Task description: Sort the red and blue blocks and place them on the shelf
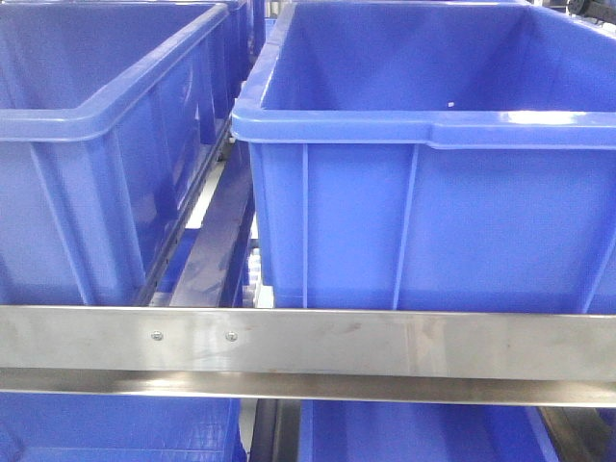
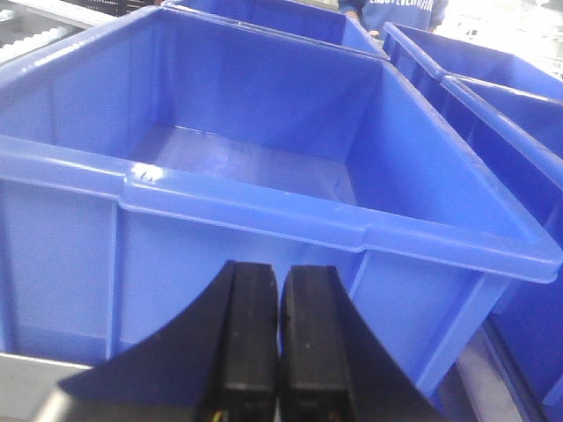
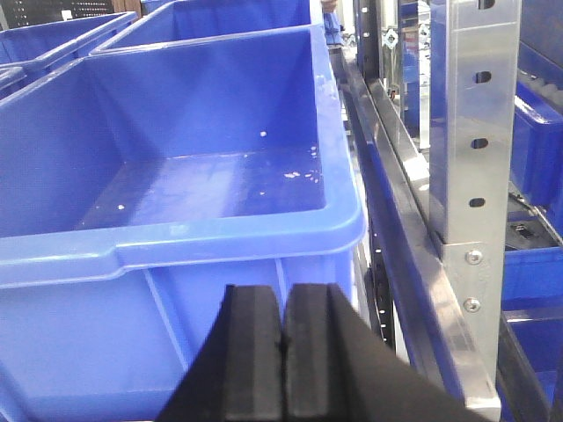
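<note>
1. Nearest the lens in each wrist view is the gripper itself: the left gripper (image 2: 280,338) has its two black pads pressed together with nothing between them, and the right gripper (image 3: 283,347) is the same, pads meeting on a thin seam and holding nothing.
2. In the front view the nearest thing is the shelf's steel front rail (image 1: 385,342), with two small screws, running across the bottom of the frame.
3. Behind that rail sit two large blue crates side by side: the left crate (image 1: 87,125) and the right crate (image 1: 433,130). White rollers show in the gap between them.
4. The left wrist looks into a crate (image 2: 264,207) whose floor is bare; the right wrist looks into a crate (image 3: 176,233) holding only pale specks, with a grey shelf upright (image 3: 475,158) to its right.
5. The red and blue blocks appear in no view, so their whereabouts cannot be told.
6. Judgement: no block is in hand, so this is a stage without a carry, either ahead of a pick or after a drop.
7. The next move calls for finding a block, parting the pads and closing on it.
</note>
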Robot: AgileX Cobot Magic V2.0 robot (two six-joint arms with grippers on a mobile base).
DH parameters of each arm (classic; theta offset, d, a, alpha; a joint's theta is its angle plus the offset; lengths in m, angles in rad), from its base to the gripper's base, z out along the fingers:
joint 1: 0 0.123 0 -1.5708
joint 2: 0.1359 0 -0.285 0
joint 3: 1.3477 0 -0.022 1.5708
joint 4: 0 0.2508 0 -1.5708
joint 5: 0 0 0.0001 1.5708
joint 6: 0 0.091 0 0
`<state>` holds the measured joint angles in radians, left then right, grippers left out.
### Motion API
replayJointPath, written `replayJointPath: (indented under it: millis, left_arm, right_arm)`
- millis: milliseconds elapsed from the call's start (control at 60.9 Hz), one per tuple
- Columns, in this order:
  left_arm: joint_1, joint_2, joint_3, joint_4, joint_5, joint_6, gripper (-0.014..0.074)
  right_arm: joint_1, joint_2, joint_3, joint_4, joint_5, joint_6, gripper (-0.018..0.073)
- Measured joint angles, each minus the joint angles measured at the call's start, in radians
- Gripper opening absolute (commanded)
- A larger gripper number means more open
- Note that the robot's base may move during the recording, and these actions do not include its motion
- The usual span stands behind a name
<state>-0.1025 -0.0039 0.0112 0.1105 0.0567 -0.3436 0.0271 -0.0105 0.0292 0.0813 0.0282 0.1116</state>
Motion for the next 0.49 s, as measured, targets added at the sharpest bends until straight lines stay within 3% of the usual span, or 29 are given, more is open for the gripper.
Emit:
replayJointPath:
  millis: [492]
  left_arm:
    - [0.000, 0.000, 0.000, 0.002, -0.007, 0.010, 0.0122]
  right_arm:
    - [0.000, 0.000, 0.000, 0.000, 0.000, 0.000, 0.0048]
